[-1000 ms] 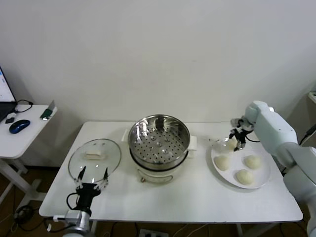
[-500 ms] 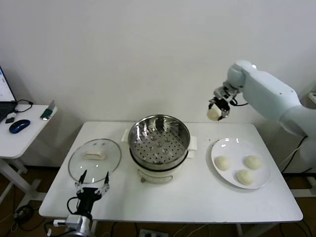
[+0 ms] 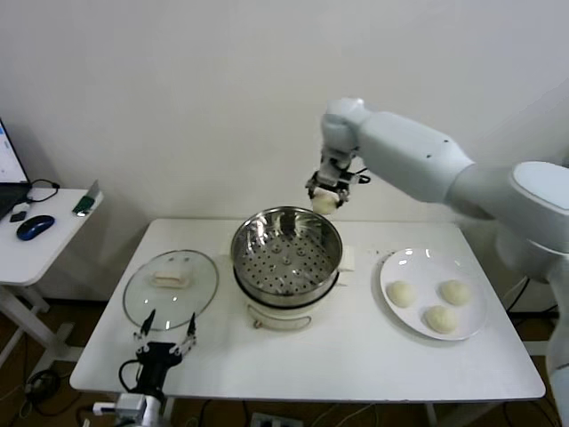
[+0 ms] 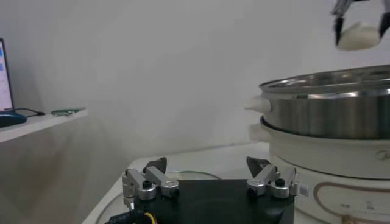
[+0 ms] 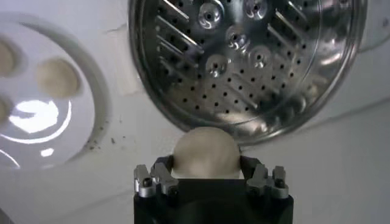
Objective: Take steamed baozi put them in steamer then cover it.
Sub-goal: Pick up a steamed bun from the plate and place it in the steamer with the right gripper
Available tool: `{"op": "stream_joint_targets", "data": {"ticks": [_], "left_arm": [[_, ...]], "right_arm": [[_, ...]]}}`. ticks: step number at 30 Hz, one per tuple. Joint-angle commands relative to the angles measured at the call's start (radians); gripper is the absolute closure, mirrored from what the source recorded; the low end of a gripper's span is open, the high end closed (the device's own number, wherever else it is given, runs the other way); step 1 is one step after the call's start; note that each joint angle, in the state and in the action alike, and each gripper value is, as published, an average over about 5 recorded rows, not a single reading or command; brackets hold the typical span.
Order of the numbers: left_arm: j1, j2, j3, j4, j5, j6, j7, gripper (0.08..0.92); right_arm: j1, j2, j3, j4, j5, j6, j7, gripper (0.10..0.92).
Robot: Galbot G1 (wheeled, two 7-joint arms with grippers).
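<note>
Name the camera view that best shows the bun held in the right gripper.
Right wrist view: the baozi fills the right gripper, pinched on both sides. Head view shows it small over the steamer rim. Left wrist view catches it at the frame edge.

No legible text, labels, brands, numbers or signs in any view. The steamer (image 3: 285,260) shows a bare steel wall and a white base with a brown-outlined panel and part of a logo; a small mark low on the base in the left wrist view is too small to read. The glass lid (image 3: 170,285) near the worktop's left edge and the plate (image 3: 433,293) near its right edge carry no markings. The laptop screen (image 4: 2,73) on the side desk shows no readable characters.
</note>
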State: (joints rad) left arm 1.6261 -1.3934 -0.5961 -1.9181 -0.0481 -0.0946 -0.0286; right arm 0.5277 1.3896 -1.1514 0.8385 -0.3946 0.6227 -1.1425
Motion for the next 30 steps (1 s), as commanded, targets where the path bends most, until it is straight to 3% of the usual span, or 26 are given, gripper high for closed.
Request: {"op": "stream_joint_targets", "data": {"ticks": [1, 22, 30], "left_arm": [[0.012, 0.003, 0.0, -0.015, -0.001, -0.001, 0.001, 0.177], [0.03, 0.003, -0.007, -0.015, -0.004, -0.009, 0.0, 0.177], [0.03, 0.002, -0.008, -0.016, -0.004, -0.008, -0.001, 0.177]], "right_arm": [[-0.082, 0.146, 0.021, -0.027, -0.238, 0.107, 0.062, 0.313], [-0.181, 0.182, 0.039, -0.124, -0.299, 0.105, 0.101, 0.301], [-0.165, 0.169, 0.054, -0.112, -0.259, 0.1, 0.082, 0.208]]}}
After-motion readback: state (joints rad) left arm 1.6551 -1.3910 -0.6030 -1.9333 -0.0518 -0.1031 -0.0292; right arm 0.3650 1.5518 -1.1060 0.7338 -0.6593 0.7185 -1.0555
